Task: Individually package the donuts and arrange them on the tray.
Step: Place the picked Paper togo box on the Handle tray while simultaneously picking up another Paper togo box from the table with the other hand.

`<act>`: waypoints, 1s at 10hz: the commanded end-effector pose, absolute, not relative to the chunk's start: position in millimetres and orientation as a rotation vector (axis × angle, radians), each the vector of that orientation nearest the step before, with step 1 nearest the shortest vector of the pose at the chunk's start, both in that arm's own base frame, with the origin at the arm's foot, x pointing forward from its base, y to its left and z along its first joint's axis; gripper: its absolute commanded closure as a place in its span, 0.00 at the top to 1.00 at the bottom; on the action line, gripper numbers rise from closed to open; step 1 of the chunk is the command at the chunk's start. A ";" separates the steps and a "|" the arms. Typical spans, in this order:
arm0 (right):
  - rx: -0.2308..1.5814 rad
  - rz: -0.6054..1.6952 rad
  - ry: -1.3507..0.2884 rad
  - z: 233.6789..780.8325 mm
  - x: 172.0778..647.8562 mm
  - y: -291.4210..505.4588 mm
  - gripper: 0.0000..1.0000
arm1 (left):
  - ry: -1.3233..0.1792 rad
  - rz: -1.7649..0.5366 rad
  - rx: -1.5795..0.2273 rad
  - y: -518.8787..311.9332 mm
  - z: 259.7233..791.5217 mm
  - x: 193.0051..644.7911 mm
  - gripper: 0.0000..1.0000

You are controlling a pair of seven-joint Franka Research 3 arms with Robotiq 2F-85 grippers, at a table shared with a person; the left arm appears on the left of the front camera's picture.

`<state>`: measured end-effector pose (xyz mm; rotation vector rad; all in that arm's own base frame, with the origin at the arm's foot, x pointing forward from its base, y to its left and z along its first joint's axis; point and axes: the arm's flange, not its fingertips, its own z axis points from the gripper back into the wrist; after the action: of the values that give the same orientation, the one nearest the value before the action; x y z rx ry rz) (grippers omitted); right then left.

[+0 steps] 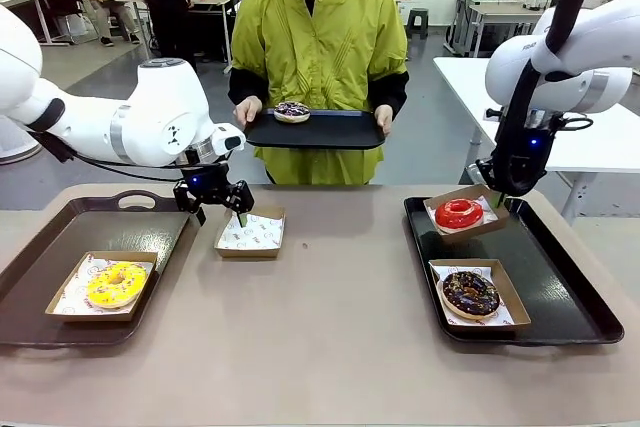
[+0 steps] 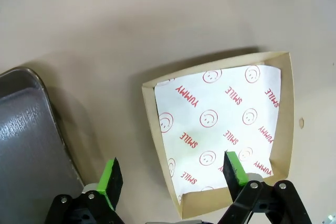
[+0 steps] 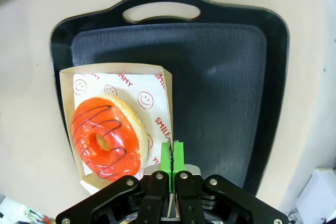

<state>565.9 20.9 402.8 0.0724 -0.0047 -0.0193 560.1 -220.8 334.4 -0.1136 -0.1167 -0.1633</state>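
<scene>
Nearest the camera at lower left, the yellow donut point(image 1: 116, 284) sits boxed on the brown tray point(image 1: 40, 247). Above it, the left gripper point(image 1: 214, 203) hangs spread wide over the empty box point(image 1: 250, 232). At upper centre, a person holds a tray point(image 1: 330, 132) bearing the sprinkled donut point(image 1: 291, 111). Rightward, the right gripper point(image 3: 172, 155) pinches the box rim beside the red donut point(image 1: 459, 213); the chocolate donut point(image 1: 470, 293) lies boxed below. Packaging looks underway; filling the empty box probably follows.

Surface point(image 1: 330, 327): left tray point(image 1: 60, 247) holds one boxed donut point(image 1: 116, 284). Right tray point(image 1: 560, 277) holds one boxed donut, in front point(image 1: 471, 293); right gripper holds another above the back. Empty box point(image 1: 250, 232) between trays. Behind, person's tray point(image 1: 330, 132) carries a fourth donut point(image 1: 292, 111).
</scene>
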 end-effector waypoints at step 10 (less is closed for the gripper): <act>0.149 0.004 -0.017 369.2 588.9 -14.2 0.61 | -0.069 -0.089 -0.063 -232.2 322.3 581.7 0.44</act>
<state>583.8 -10.4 367.2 0.1181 -0.0233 -0.0103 576.4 -228.6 322.8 -0.1020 -0.0688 -0.1051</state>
